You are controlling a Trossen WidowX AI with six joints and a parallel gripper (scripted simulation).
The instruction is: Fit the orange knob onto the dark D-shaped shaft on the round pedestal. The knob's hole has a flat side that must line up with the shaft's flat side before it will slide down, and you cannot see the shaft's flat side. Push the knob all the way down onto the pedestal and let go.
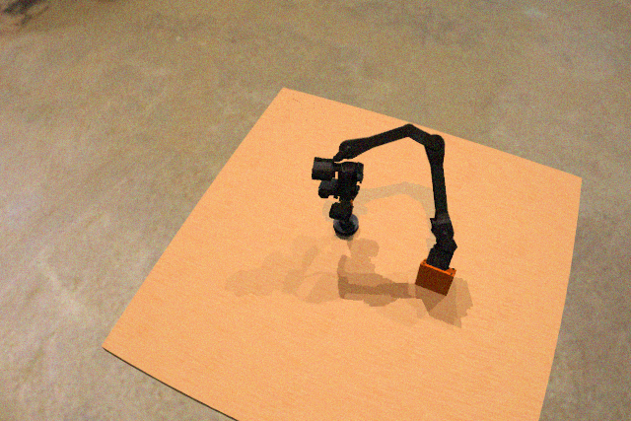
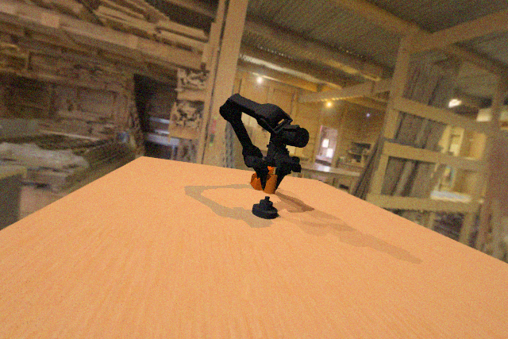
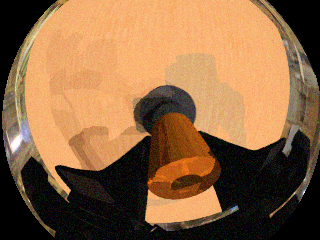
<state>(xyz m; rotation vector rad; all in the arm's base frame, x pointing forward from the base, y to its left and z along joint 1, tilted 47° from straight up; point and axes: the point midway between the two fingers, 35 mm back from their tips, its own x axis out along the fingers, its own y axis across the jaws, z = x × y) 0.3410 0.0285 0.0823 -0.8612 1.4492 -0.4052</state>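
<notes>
The gripper (image 1: 342, 209) (image 2: 270, 186) (image 3: 176, 151) is shut on the orange knob (image 2: 271, 182) (image 3: 174, 135), with one dark finger on each side. The end of the knob nearer the wrist camera shows a dark oval recess. The round dark pedestal (image 1: 353, 229) (image 2: 264, 212) (image 3: 188, 103) stands on the table. Its short shaft (image 2: 267, 198) points up just below the knob in the exterior view, with a gap between them. In the wrist view the knob's far end overlaps the pedestal and hides the shaft. The knob's underside and the shaft's flat side are not visible.
The arm's orange base (image 1: 434, 278) (image 2: 255, 182) stands on the wooden table top (image 1: 245, 233) (image 2: 163, 265), to the right of the pedestal in the top view. The arm arches over from the base. Shadows of the arm lie around the pedestal.
</notes>
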